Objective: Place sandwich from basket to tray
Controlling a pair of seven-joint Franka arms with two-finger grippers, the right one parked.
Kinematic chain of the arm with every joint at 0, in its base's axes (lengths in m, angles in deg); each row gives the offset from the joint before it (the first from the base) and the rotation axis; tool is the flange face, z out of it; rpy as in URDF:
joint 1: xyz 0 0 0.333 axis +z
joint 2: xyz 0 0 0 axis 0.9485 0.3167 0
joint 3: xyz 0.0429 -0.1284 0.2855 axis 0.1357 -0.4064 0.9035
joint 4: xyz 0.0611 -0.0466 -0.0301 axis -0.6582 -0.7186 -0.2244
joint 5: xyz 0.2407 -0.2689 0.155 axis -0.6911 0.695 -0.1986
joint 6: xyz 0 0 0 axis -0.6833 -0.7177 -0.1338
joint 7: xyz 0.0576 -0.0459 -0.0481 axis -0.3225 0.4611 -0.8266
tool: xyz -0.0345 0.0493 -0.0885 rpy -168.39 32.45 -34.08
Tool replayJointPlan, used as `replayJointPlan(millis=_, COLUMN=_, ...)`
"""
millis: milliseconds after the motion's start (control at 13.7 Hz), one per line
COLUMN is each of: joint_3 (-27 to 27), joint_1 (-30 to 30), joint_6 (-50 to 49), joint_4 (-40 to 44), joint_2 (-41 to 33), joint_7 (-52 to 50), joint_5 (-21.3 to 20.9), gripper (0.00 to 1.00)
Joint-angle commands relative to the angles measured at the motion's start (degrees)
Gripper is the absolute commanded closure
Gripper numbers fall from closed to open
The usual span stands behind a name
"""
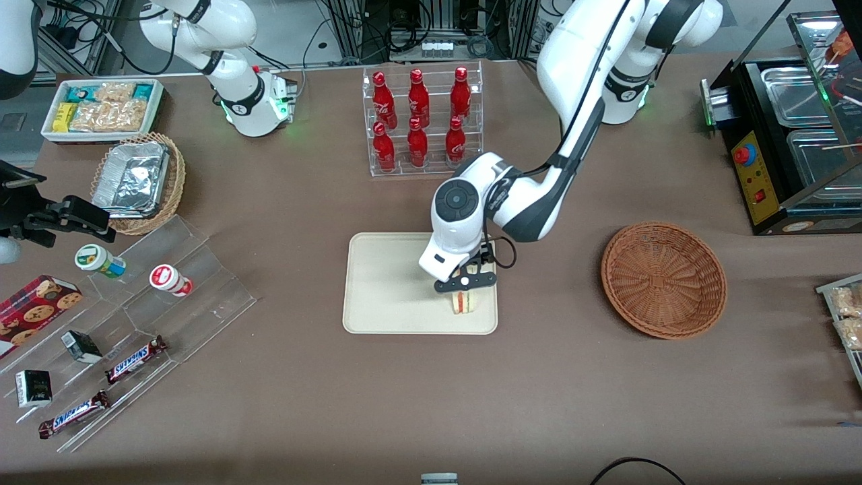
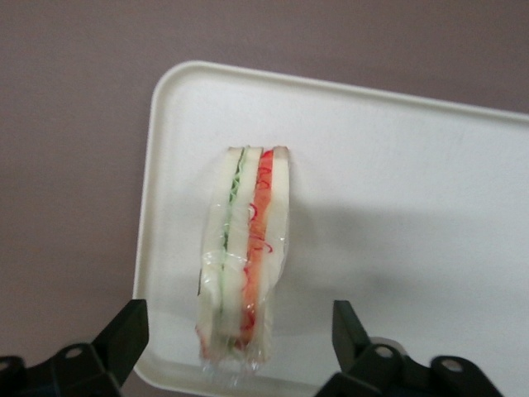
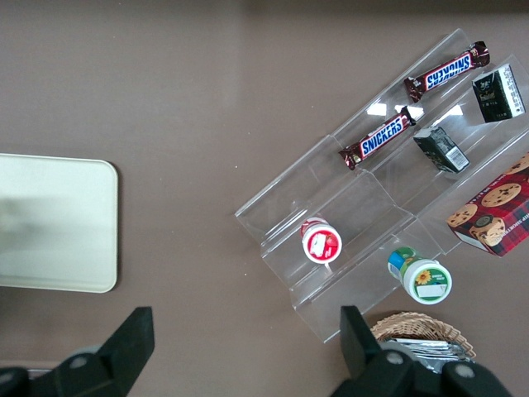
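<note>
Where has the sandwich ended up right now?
The sandwich stands on edge on the tray, near the corner closest to the empty basket, directly under the open gripper.

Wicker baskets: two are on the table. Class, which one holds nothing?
The reddish-brown basket beside the tray; the lighter one holds a foil tray. The gripper hovers open over the sandwich.
</note>
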Motion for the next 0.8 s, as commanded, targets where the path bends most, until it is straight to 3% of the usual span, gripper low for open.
replayJointPlan(millis=0, joint_3=1.37, joint_1=0.35, joint_6=-7.95, joint_4=-0.8, joint_2=-9.67, joint_7=-3.14, joint_5=-0.8, gripper=0.0)
replayJointPlan(millis=219, joint_3=3.05, joint_1=3.15, joint_6=-15.17, joint_4=-0.89, joint_2=-19.35, joint_7=-4.38, joint_5=-0.45, gripper=0.0)
replayJointPlan(millis=730, joint_3=4.1, joint_1=8.61, joint_6=-27.56, joint_4=-1.59, joint_2=-30.97, joint_7=-3.5, joint_5=-1.06, gripper=0.0)
